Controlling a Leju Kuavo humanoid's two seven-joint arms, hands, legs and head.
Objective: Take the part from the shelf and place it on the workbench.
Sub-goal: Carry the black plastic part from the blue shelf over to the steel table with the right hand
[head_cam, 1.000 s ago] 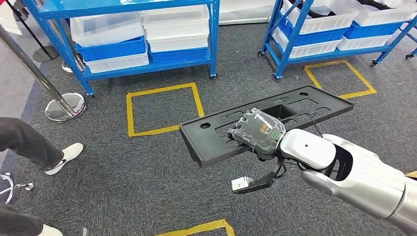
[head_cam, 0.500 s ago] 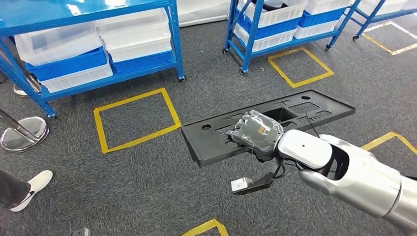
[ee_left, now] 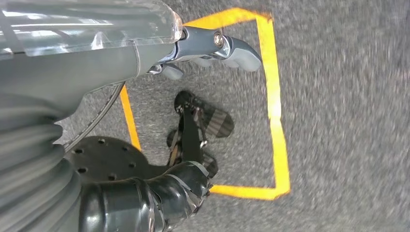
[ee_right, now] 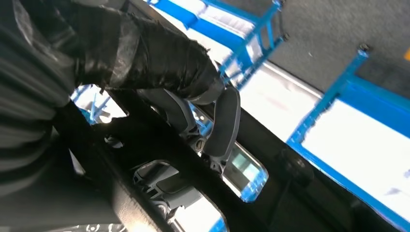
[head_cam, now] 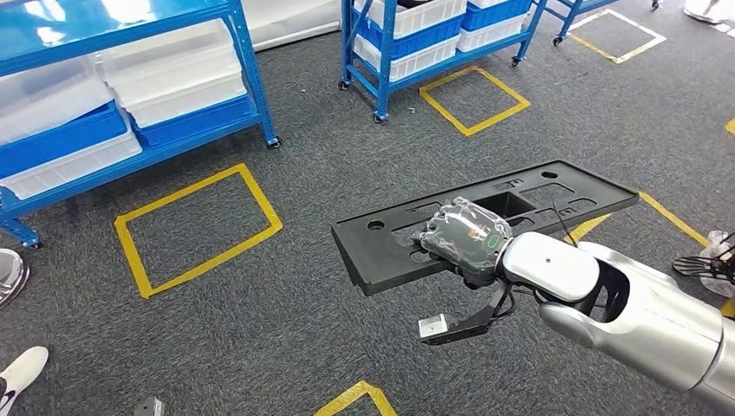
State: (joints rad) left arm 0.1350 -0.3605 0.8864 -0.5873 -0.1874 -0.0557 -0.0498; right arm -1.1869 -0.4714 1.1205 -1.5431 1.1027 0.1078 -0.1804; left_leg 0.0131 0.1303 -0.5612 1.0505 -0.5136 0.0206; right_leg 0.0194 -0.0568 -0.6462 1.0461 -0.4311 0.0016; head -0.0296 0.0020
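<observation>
Right robot hand (head_cam: 464, 240) grips the long black plastic panel (head_cam: 485, 221) above grey carpet (head_cam: 286, 312), blue shelves (head_cam: 130, 87) behind; left robot hand (ee_left: 212, 48) open and empty.

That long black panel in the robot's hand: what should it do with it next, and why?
Probably keep carrying it level and keep turning to find the workbench. The right hand grips the black panel over bare carpet, with shelves behind.

long flat black part (head_cam: 386, 243) held level above floor
</observation>
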